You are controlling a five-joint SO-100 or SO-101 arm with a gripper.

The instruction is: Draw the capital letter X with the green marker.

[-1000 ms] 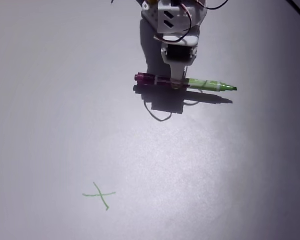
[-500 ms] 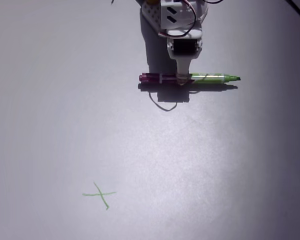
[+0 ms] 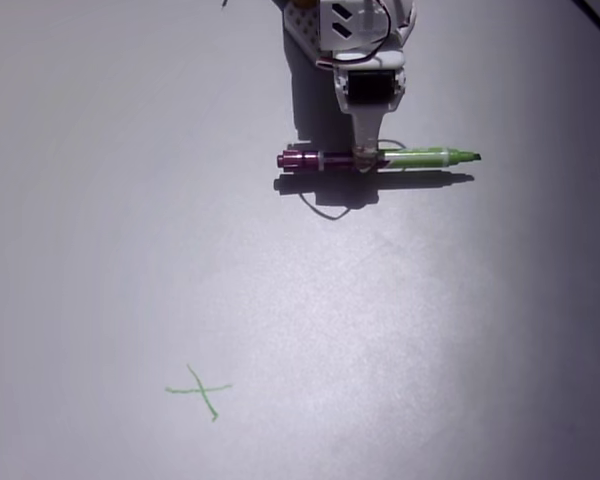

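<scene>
Near the surface's [image 3: 100, 200] far edge, the gripper [image 3: 366, 160] has its jaws grasping the green marker [image 3: 380, 159] mid-barrel, lying level; the capital letter X [image 3: 200, 389] sits well apart, near the front edge.

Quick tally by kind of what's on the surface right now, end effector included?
Markers: 1, the green marker, lying level, tip to the right in the fixed view
Drawn marks: 1, the capital letter X, lower left
End effectors: 1, the end effector, at the marker's middle
Total: 3
</scene>
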